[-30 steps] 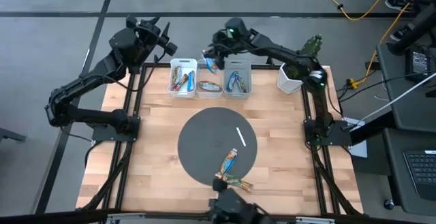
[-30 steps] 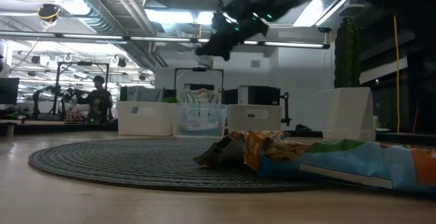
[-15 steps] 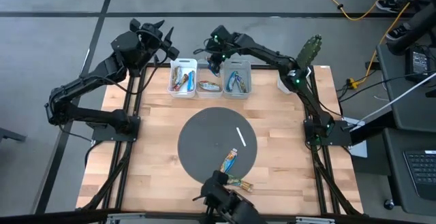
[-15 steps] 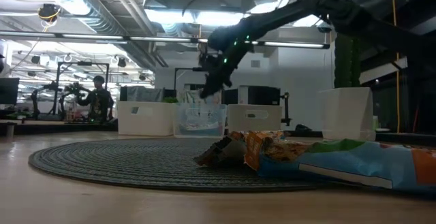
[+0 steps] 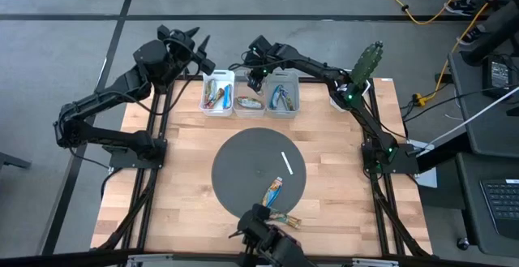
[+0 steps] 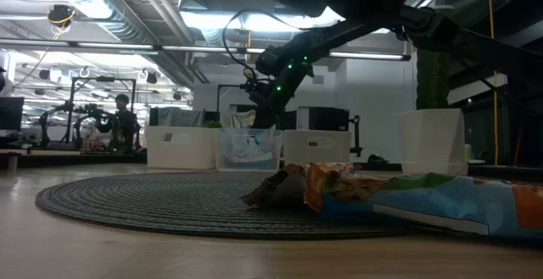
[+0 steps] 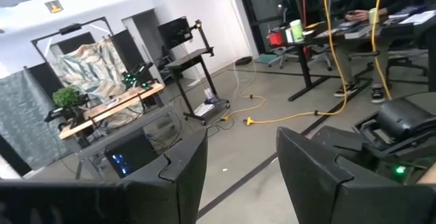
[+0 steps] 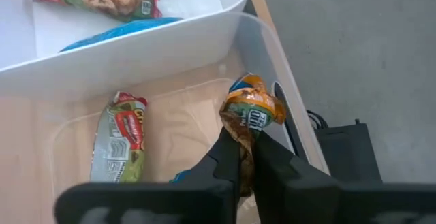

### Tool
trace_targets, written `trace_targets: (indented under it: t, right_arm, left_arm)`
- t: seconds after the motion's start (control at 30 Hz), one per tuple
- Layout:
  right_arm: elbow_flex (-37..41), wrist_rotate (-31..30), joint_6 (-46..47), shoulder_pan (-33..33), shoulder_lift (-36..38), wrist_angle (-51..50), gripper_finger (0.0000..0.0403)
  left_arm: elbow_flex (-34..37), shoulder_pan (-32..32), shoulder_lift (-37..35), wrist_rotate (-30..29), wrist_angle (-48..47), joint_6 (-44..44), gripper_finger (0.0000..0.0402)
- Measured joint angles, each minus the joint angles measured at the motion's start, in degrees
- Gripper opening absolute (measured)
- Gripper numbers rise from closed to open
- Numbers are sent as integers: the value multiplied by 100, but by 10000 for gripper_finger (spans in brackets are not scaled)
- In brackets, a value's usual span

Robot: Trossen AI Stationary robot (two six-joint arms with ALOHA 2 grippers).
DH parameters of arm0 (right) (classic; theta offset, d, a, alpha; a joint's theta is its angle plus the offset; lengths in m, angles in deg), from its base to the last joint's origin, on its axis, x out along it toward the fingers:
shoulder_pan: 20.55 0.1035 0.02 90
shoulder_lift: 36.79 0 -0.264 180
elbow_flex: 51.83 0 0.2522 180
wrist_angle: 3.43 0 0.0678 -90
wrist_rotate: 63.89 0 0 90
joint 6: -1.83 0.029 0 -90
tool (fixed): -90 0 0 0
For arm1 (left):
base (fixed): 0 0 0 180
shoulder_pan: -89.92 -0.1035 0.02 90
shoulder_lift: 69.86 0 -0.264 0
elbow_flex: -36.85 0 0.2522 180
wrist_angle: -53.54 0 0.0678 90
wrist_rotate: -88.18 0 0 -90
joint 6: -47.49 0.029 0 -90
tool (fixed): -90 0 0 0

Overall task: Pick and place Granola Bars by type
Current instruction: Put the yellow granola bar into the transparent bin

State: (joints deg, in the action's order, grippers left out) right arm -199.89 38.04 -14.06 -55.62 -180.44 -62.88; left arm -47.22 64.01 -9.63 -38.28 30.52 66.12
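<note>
My right gripper (image 8: 248,166) is shut on an orange-brown granola bar (image 8: 251,108), low inside the clear middle bin (image 5: 249,101) near its far wall. A red-and-silver bar (image 8: 122,139) lies on that bin's floor. The white left bin (image 5: 217,92) and the right bin (image 5: 282,95) hold more bars. Two bars (image 5: 276,202) lie on the round dark mat (image 5: 235,170), near its front edge. My left gripper (image 7: 238,176) stands open with nothing between its fingers, high beyond the table's far left corner (image 5: 190,44). My right gripper pinches one crumpled end of the orange-brown bar (image 8: 240,134) between its two fingers. It comes slanting down from the far right. The rest of the bar sticks out past the fingertips. Whether the bar touches the bin's wall or floor, I cannot tell.
A thin white stick (image 5: 286,161) lies on the mat. A white cup (image 5: 345,96) and a green cactus-like plant (image 5: 369,60) stand at the far right corner. In the low view the front bars (image 6: 382,190) fill the foreground. A person (image 6: 123,122) is far behind.
My right gripper has sunk from well above the bins down into the clear middle bin, tipping its fingers further downward. It stays shut on the orange-brown bar, which has gone down with it.
</note>
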Motion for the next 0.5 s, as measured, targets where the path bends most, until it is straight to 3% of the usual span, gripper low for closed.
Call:
trace_targets:
  t: [0.3, 0.5]
  right_arm:
    - [0, 2, -88, 11, 0, 0, 38]
    - [0, 7, -95, 11, 0, 0, 25]
  left_arm:
    - [0, -1, 0, 3, 0, 3, 169]
    - [-1, -1, 0, 2, 0, 5, 169]
